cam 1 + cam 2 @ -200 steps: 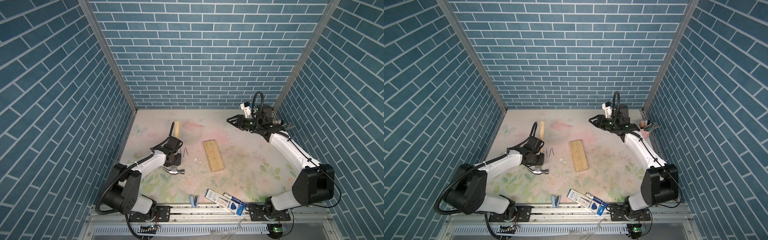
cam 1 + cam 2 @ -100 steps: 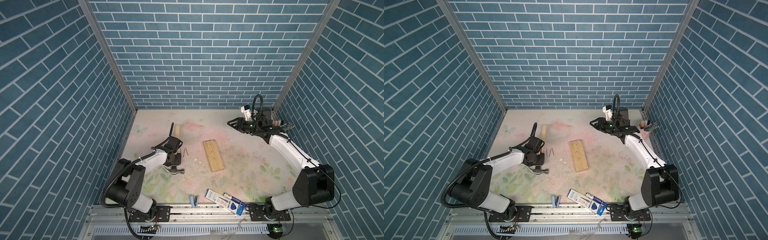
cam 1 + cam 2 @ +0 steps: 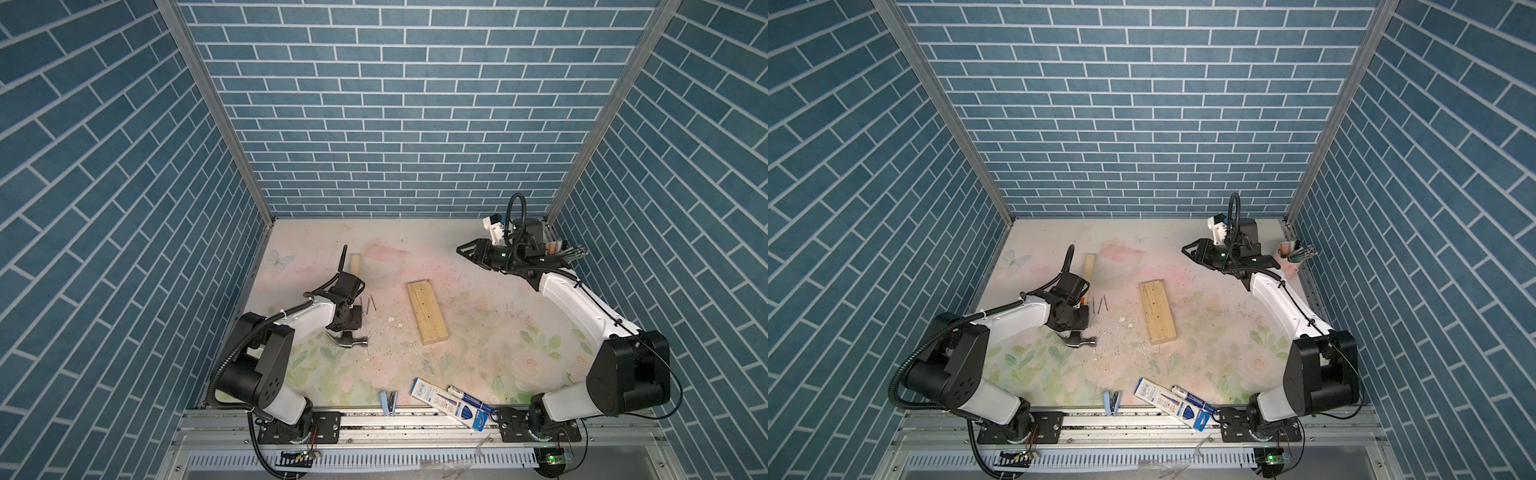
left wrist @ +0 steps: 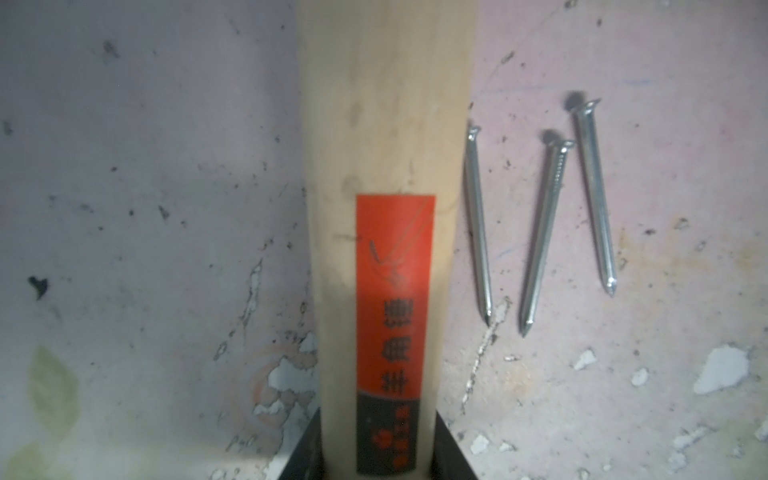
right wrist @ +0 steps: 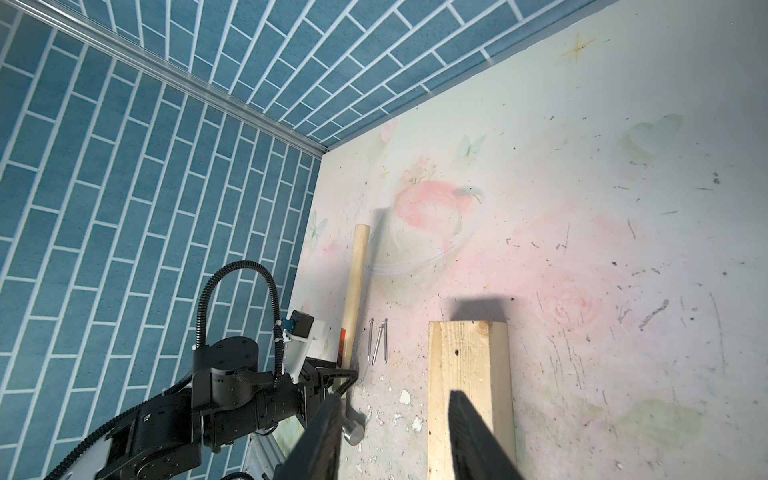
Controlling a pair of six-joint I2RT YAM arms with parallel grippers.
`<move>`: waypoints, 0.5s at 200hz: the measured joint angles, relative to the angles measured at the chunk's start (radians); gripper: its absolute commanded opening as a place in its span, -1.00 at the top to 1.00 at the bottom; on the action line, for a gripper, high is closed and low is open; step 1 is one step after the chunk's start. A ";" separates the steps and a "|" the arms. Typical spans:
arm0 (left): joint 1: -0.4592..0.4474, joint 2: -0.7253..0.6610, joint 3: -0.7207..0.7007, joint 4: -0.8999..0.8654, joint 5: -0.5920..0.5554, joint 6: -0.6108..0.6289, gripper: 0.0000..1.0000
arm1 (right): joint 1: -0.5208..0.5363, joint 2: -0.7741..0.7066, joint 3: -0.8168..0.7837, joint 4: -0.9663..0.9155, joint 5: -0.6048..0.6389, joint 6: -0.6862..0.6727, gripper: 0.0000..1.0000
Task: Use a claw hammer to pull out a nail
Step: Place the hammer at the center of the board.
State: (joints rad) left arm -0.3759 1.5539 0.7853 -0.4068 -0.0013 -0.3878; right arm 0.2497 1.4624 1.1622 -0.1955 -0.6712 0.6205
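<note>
Nearest, along the front edge of the table [image 3: 478,332], a blue stapler [image 3: 389,402] and a pen box [image 3: 448,403] lie well apart from the work. They pose little risk unless the hammer is swung low toward them.

Just beyond, the claw hammer [image 4: 384,145] is held tilted, its steel head [image 3: 348,341] toward the front and its raised handle end pointing at the back wall. The left gripper [image 3: 351,322] is closed around the handle close to the head, with the dark fingers [image 4: 446,461] pressing both sides of the wood by the orange label. That hold looks like the main hazard. So near the head, it leaves almost no lever for prying, and the smooth round handle could twist or slide in the jaws once load comes on.

Three loose nails [image 4: 540,232] lie just beside the handle, and lifting or turning the hammer could sweep them across the table.

Farther in, the wooden block [image 3: 427,318] lies loose with nothing holding it. I cannot tell whether a nail stands in it; only small dark marks show. If the claw pulls there, the block would likely tip or skid instead of giving up the nail.

Farthest, the right gripper [image 3: 462,250] hovers with its jaws apart and empty, well away from the block, so it offers no bracing. A cup of pens [image 3: 1296,257] behind it could be knocked by its arm.
</note>
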 measured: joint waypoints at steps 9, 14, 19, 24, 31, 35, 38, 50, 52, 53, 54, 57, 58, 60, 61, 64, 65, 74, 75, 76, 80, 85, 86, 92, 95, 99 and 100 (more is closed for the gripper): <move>0.001 0.004 0.002 0.003 -0.002 0.000 1.00 | 0.000 0.000 0.000 0.001 0.002 0.000 0.14; 0.001 0.006 0.003 0.005 -0.004 0.000 0.98 | 0.000 0.000 0.000 0.001 0.002 0.000 0.14; 0.002 0.006 0.005 0.006 -0.005 0.000 0.93 | -0.001 -0.001 0.000 0.001 0.003 0.000 0.14; 0.002 0.008 0.005 0.008 -0.005 0.000 0.88 | -0.001 -0.001 0.000 0.001 0.003 0.000 0.14; 0.003 0.009 0.006 0.010 -0.005 -0.001 0.82 | -0.002 -0.001 0.000 0.001 0.004 0.000 0.14; 0.003 0.010 0.006 0.010 -0.005 -0.001 0.77 | -0.002 -0.001 0.000 0.001 0.005 0.000 0.14; 0.003 0.010 0.007 0.010 -0.005 -0.001 0.73 | -0.002 -0.001 0.000 0.001 0.005 0.000 0.14; 0.003 0.010 0.007 0.010 -0.006 -0.001 0.61 | -0.003 -0.001 0.000 0.001 0.006 0.000 0.14; 0.003 0.010 0.007 0.010 -0.006 -0.001 0.59 | -0.003 -0.001 0.000 0.001 0.006 0.000 0.14; 0.003 0.010 0.007 0.010 -0.006 -0.001 0.58 | -0.003 -0.001 0.000 0.001 0.006 0.000 0.14; 0.003 0.010 0.007 0.010 -0.006 -0.001 0.58 | -0.003 -0.001 0.000 0.001 0.006 0.000 0.14; 0.003 0.010 0.007 0.010 -0.006 -0.001 0.57 | -0.003 -0.001 0.000 0.001 0.006 0.000 0.14; 0.003 0.010 0.007 0.010 -0.006 -0.001 0.56 | -0.003 -0.001 0.000 0.001 0.006 0.000 0.14; 0.003 0.010 0.007 0.010 -0.006 -0.001 0.56 | -0.004 -0.001 0.000 0.001 0.006 0.000 0.14; 0.003 0.010 0.007 0.010 -0.006 -0.001 0.56 | -0.004 -0.001 0.000 0.001 0.006 0.000 0.14; 0.003 0.010 0.007 0.010 -0.006 -0.001 0.55 | -0.004 -0.001 0.000 0.001 0.006 0.000 0.14; 0.003 0.010 0.007 0.010 -0.006 -0.001 0.55 | -0.004 -0.001 0.000 0.001 0.006 0.000 0.14; 0.003 0.010 0.007 0.010 -0.006 -0.001 0.53 | -0.004 -0.001 0.000 0.001 0.006 0.000 0.14; 0.003 0.010 0.007 0.010 -0.006 -0.001 0.53 | -0.005 -0.001 0.000 0.001 0.006 0.000 0.14; 0.003 0.010 0.007 0.010 -0.006 -0.001 0.53 | -0.005 -0.002 0.000 0.001 0.006 0.000 0.14; 0.003 0.010 0.007 0.010 -0.006 -0.001 0.53 | -0.005 -0.002 0.000 0.001 0.006 0.000 0.14; 0.003 0.010 0.007 0.010 -0.007 -0.001 0.52 | -0.005 -0.002 0.000 0.001 0.006 0.000 0.14; 0.003 0.010 0.007 0.010 -0.007 -0.001 0.51 | -0.005 -0.002 0.000 0.001 0.006 0.000 0.14; 0.003 0.010 0.007 0.010 -0.007 -0.001 0.49 | -0.005 -0.002 0.000 0.001 0.006 0.000 0.14; 0.003 0.010 0.007 0.010 -0.007 -0.001 0.48 | -0.006 -0.002 0.000 0.001 0.006 0.000 0.14; 0.003 0.010 0.007 0.010 -0.007 -0.001 0.44 | -0.006 -0.002 0.000 0.001 0.006 0.000 0.14; 0.003 0.010 0.007 0.010 -0.007 -0.001 0.44 | -0.006 -0.002 0.000 0.001 0.006 0.000 0.14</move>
State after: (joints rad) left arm -0.3725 1.5642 0.7925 -0.3973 -0.0086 -0.3889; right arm 0.2440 1.4605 1.1622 -0.1944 -0.6651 0.6205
